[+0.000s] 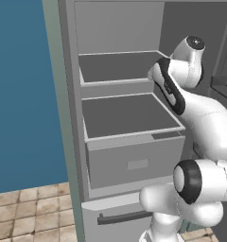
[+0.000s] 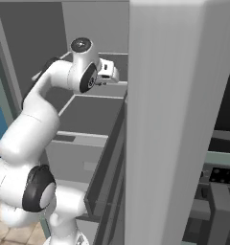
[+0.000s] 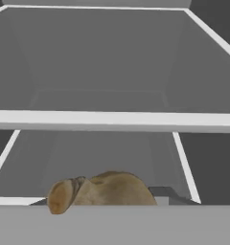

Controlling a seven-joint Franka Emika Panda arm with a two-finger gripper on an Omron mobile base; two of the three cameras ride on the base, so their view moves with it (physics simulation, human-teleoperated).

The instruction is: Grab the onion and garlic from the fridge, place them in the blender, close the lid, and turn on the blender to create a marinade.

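Tool (image 2: pixel 109 72) reached into the open fridge (image 1: pixel 129 118) above its flat shelves, jaws pinched on the garlic (image 3: pixel 100 192), the tan lump sitting right at the fingertips in the hand view

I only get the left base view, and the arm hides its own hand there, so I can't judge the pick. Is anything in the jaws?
Observer: Yes. The hand view has the garlic right at the jaws, which are shut; it looks gripped.
Operator: Where is the gripper?
Observer: In the right base view, the gripper is inside the fridge, about level with the upper shelf.
Operator: Anything near the arm's right?
Observer: The open door stands close on that side.
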